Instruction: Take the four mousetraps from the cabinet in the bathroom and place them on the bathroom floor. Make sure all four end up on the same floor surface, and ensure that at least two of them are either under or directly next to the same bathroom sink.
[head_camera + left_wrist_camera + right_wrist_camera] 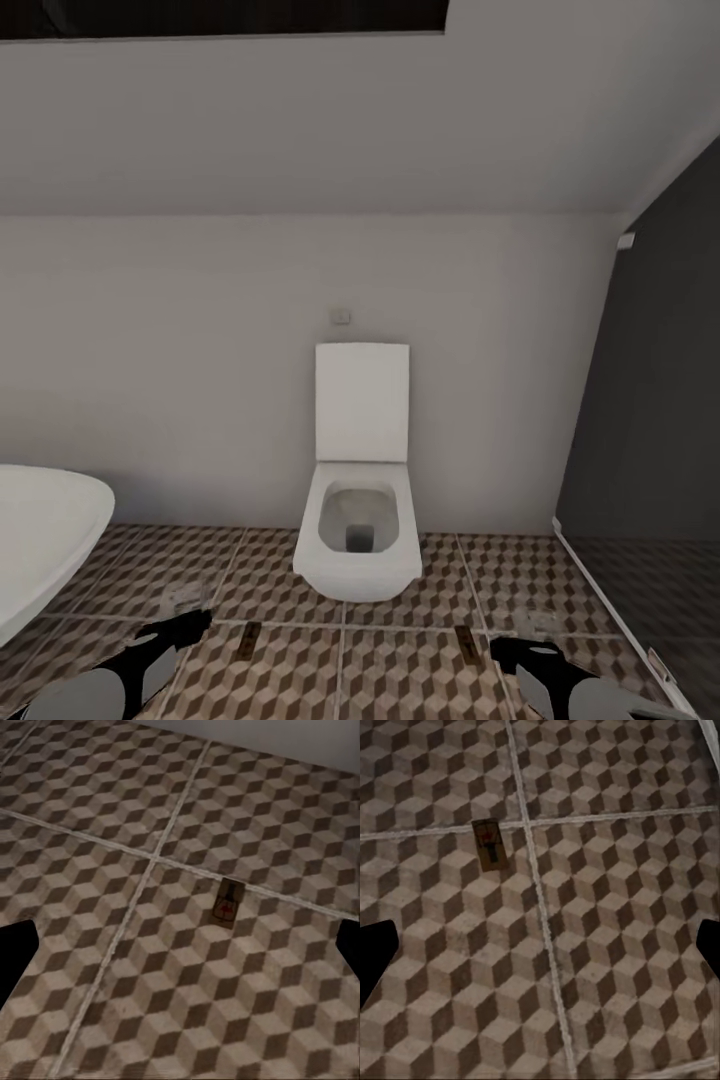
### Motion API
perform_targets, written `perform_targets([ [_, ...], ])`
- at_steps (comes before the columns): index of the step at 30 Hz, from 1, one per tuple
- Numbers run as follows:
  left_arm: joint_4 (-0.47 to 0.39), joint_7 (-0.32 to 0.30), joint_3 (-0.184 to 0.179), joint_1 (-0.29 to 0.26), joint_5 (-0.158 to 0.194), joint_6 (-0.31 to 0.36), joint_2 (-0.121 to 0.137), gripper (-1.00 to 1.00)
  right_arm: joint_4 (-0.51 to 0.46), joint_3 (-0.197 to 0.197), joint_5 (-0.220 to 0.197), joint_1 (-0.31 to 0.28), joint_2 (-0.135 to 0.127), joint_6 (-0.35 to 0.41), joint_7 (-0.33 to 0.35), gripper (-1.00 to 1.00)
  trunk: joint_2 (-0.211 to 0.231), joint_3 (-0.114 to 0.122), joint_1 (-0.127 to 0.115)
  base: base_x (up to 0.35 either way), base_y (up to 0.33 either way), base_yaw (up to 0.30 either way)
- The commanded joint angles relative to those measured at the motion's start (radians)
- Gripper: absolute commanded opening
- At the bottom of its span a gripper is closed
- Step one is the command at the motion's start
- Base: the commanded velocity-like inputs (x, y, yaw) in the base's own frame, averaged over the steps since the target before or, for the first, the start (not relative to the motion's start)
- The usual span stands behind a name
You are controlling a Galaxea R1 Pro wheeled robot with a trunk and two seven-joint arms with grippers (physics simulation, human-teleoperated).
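While you face the toilet (357, 520), two mousetraps (250, 634) (466, 640) lie flat on the bathroom floor (400, 680). Your left gripper (180, 952) and right gripper (540, 952) both hang wide apart, holding nothing.

Toilet against a pale wall, sink and dark glass panel to either side

White wall-hung toilet (358, 545) at centre, far side, lid (362, 402) raised upright against the plain pale wall (200, 350), bowl open toward the near side. Small square flush button (342, 316) on the wall just above the lid. Rounded white sink rim (40, 550) at the left, cut by the frame edge, well apart from the toilet. Dark grey glass panel (655, 420) at the right, running from near to far, with a small light bracket (626, 240) near its top edge. Dark band (225, 15) along the top, above the wall.
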Motion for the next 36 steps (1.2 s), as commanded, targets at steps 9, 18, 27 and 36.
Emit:
perform_targets([
  [9,0.002,0.008,0.007,0.082,-0.010,0.028,0.002,1.00,0.002,-0.007,0.014,0.084,0.000,-0.001,-0.001,1.00,0.063,0.027,-0.035,0.000,0.000,0.000],
  [18,0.003,0.009,0.006,0.141,-0.010,0.035,0.002,1.00,0.002,-0.006,0.016,0.149,-0.002,-0.002,-0.004,1.00,0.126,0.055,-0.069,0.000,0.000,0.000],
  [27,0.004,0.005,0.004,0.201,-0.013,0.037,-0.004,1.00,0.003,-0.006,0.025,0.207,-0.009,-0.004,-0.005,1.00,0.189,0.084,-0.104,0.000,0.000,0.000],
  [36,0.004,-0.001,0.004,0.262,-0.015,0.034,-0.005,1.00,0.010,-0.006,0.028,0.298,-0.011,-0.006,-0.005,1.00,0.252,0.112,-0.138,0.000,0.000,0.000],
])
